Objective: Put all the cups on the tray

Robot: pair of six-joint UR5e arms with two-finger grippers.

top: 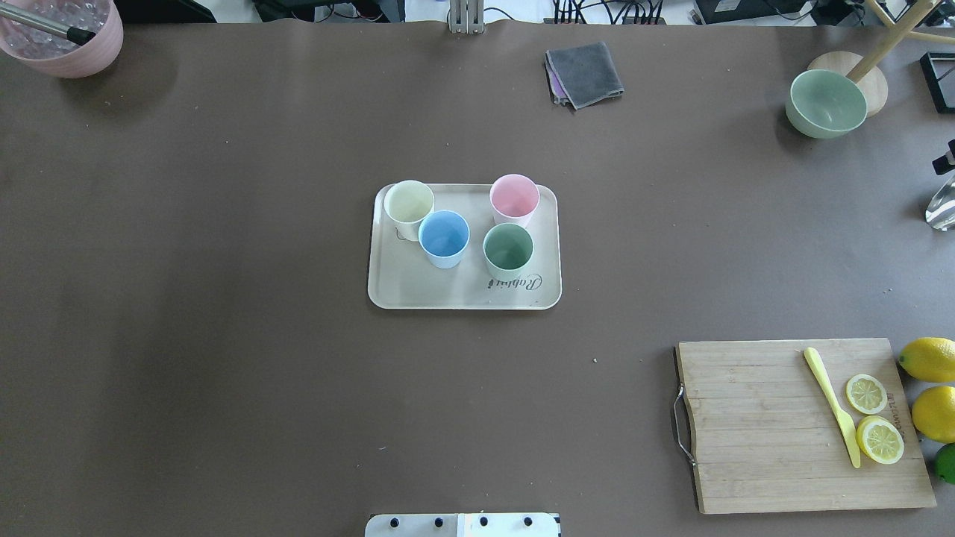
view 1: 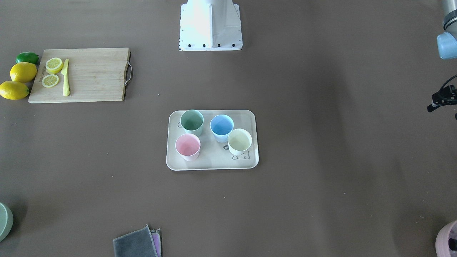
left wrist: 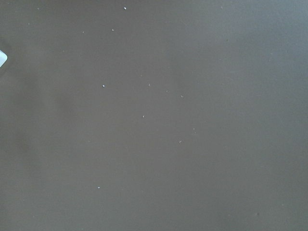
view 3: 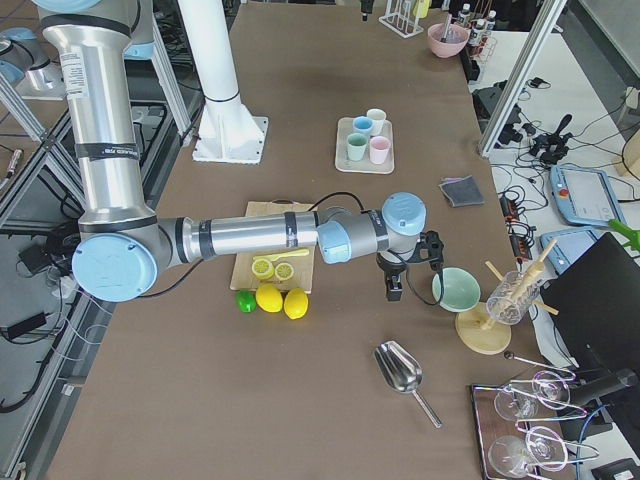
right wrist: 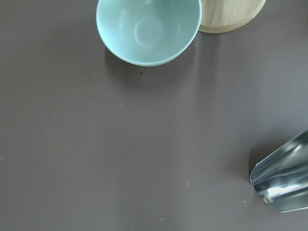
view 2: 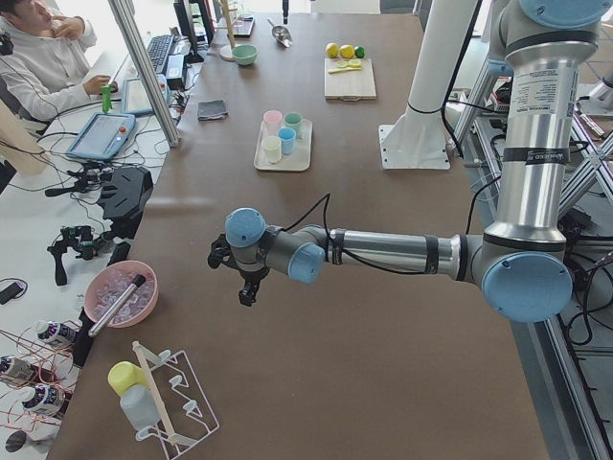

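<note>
Ok, looks done to me: pale green matte tumbler (top: 508, 247), light blue tumbler (top: 444, 235), pink tumbler (top: 514, 197) and cream-yellow tumbler (top: 409, 201) all upright on flat cream-beige rectangular tray (top: 418, 287), mid brown table (top: 224, 298), long axis left-right. Both left gripper (view 2: 247, 292) and right gripper (view 3: 397, 285) hang at opposite table ends, well apart from tray, neither nearer. Both are released. You've got plenty of room round tray.

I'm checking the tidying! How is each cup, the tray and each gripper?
Tray: holds four cups.
Green cup: upright, on tray.
Blue cup: upright, on tray.
Pink cup: upright, on tray.
Yellow cup: upright, on tray.
Left gripper: away from tray, jaws open.
Right gripper: away from tray, jaws open.
</note>
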